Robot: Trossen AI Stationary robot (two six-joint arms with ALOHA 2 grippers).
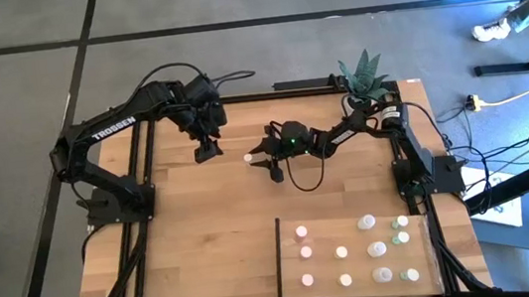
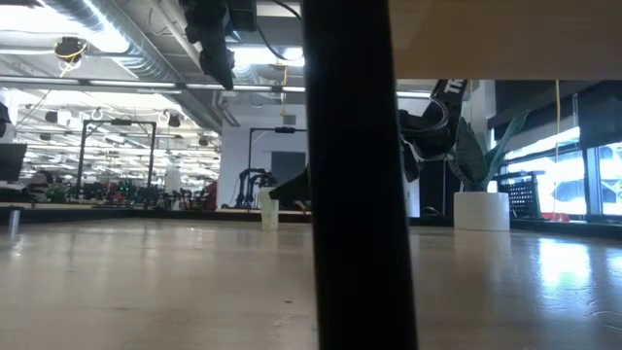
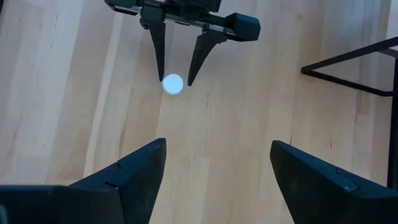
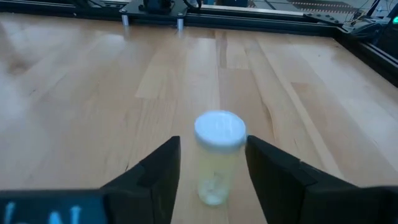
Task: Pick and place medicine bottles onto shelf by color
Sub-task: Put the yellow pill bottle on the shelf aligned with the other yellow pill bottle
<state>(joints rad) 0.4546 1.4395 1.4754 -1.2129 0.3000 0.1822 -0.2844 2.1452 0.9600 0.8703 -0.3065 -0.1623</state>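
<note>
A pale yellow medicine bottle [image 4: 217, 155] with a white cap stands upright on the planked tabletop, left of centre toward the far side [image 1: 247, 157]. My right gripper [image 1: 255, 160] lies low and nearly level, open, one finger on each side of the bottle. My left gripper [image 1: 207, 153] hangs open above the table just left of the bottle, tipped downward, with nothing between its fingers [image 3: 217, 146]. The shelf [image 1: 293, 265], a pale panel at the near right, carries several bottles: pink ones [image 1: 305, 252], pale yellow ones [image 1: 341, 253], and greenish ones [image 1: 377, 250]. My right gripper comes at the bottle nearly level from the table's right, its fingertips [image 3: 188, 79] level with the cap [image 3: 173, 83]. A gap shows between one finger [image 4: 165, 168] and the bottle. The other finger [image 4: 264, 168] stands close beside the cap; I cannot tell whether it touches.
A potted green plant [image 1: 364, 75] stands at the far right corner, behind my right arm. In the low view a dark upright post [image 2: 355, 175] blocks the middle of the picture. Bare planks lie between the standing bottle and the shelf.
</note>
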